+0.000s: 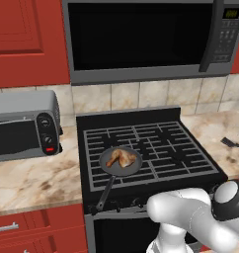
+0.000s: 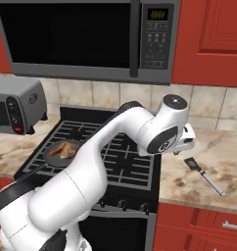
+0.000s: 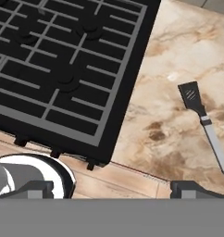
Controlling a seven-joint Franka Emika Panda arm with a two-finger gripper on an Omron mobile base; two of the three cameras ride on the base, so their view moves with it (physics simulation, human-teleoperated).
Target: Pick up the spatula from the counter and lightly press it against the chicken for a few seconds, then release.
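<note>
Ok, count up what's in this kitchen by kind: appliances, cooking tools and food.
Appliances: 3 (microwave, toaster oven, stove)
Cooking tools: 2 (pan, spatula)
Food: 1 (chicken)
Total: 6

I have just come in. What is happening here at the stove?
A white robot arm seems to be going for the spatula, which lies flat on the counter to the right of the stove. Its pincer hangs open above that counter and holds nothing. The chicken sits in a pan on the front left burner. The pickup is not yet done.
</note>
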